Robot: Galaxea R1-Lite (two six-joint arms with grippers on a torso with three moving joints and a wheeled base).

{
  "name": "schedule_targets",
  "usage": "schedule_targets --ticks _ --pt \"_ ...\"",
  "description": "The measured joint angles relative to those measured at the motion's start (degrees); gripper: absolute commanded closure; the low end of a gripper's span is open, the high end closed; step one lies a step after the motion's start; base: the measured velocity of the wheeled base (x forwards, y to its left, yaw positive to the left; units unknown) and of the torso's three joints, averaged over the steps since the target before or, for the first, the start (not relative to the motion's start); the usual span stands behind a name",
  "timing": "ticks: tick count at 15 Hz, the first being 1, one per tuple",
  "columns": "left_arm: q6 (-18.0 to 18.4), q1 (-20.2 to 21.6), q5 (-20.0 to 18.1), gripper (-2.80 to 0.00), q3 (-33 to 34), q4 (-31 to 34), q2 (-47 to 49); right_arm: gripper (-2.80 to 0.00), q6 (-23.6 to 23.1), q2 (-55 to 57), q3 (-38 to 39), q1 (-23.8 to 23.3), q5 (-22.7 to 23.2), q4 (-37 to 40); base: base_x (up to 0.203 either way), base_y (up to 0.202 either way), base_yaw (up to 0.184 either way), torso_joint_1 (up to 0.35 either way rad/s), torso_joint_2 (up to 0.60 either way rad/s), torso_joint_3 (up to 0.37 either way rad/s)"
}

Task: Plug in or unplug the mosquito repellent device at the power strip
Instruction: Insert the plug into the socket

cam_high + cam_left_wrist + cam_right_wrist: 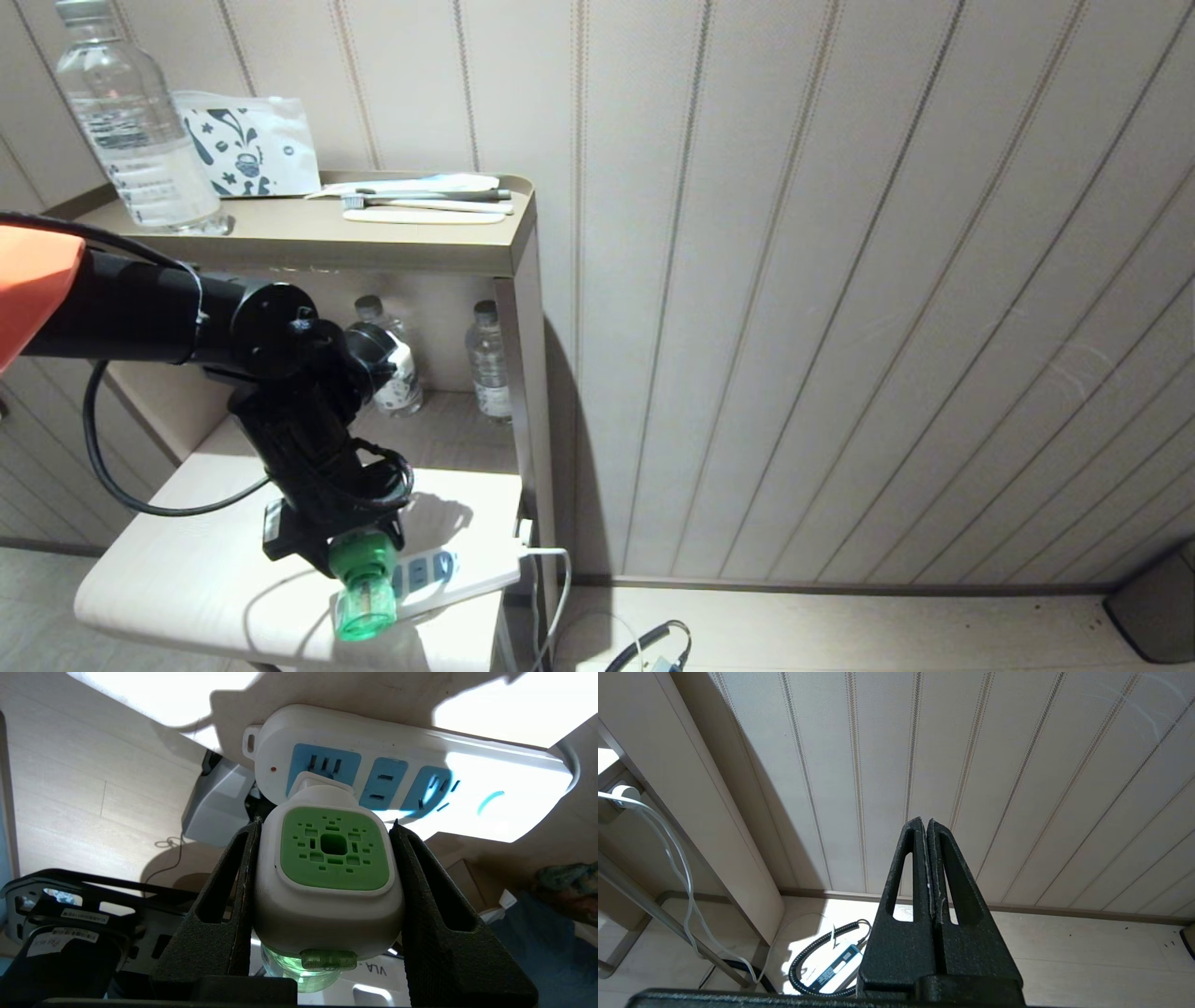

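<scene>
Device's plug prongs (306, 781) hidden

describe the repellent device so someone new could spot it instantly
On the low white table beside the shelf unit, find the power strip. At its end, the left tool grips the mosquito repellent device: white rounded-square head, green vented face, green bottle, the only green thing there.

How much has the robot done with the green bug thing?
Done: the left gripper has the mosquito repellent device clamped between its fingers. In hand: its plug end sits right at an end socket of the power strip on the low table; whether the pins are in cannot be seen. Left: finish plugging or pulling, then let go. The right gripper is shut, by the wall.
</scene>
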Motion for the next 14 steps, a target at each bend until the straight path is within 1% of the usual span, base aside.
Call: schedule_targets --ticks 10,14 --pt "-0.6 0.0 -0.1 0.00 -0.9 -0.4 0.7 0.00 0.0 0.0 0.0 0.0 0.0 0.0 0.000 0.000 0.000 0.000 0.00 0.000" --pt "-0.3 0.0 0.0 0.00 -0.8 -0.5 0.8 0.00 0.0 0.0 0.0 0.0 0.0 0.0 0.000 0.000 0.000 0.000 0.00 0.000"
